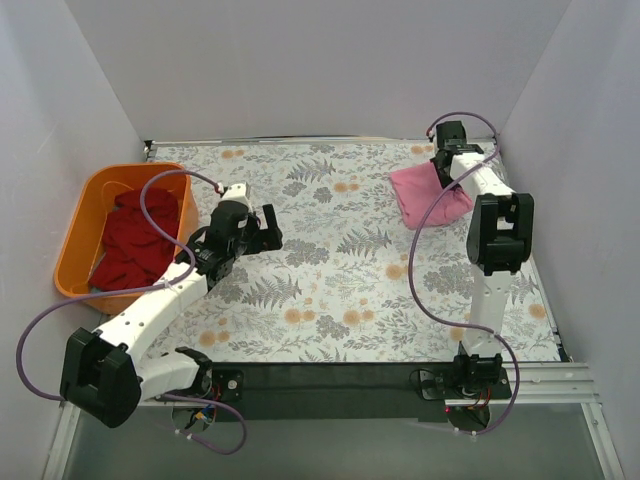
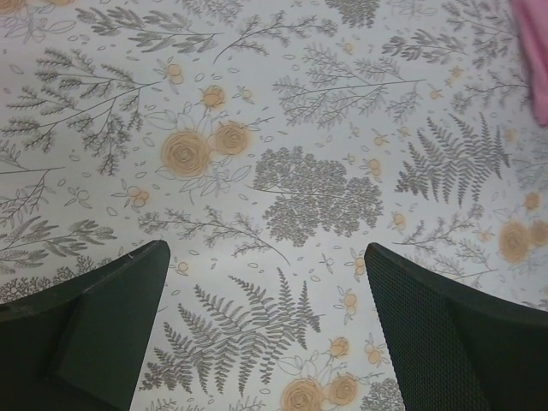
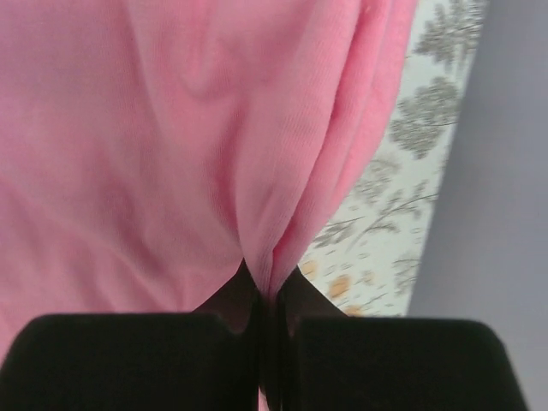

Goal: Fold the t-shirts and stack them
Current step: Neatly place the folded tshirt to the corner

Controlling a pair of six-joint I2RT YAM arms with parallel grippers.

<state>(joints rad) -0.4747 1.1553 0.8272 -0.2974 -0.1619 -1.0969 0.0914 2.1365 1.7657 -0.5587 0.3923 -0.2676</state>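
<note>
A bright pink t-shirt (image 1: pixel 425 195) lies bunched at the back right of the table. My right gripper (image 1: pixel 441 172) is shut on a fold of the pink t-shirt (image 3: pixel 171 154), pinched between its fingertips (image 3: pixel 271 291). Dark red t-shirts (image 1: pixel 135 245) are heaped in the orange basket (image 1: pixel 88 205) at the left. My left gripper (image 1: pixel 258 228) hangs open over bare tablecloth next to the basket, its two black fingers (image 2: pixel 94 325) wide apart and empty. A strip of the pink t-shirt (image 2: pixel 535 51) shows at the top right of the left wrist view.
The table wears a floral cloth (image 1: pixel 330 270). White walls close in on the left, back and right; the right wall (image 3: pixel 505 214) stands close by the pink shirt. Purple cables loop from both arms.
</note>
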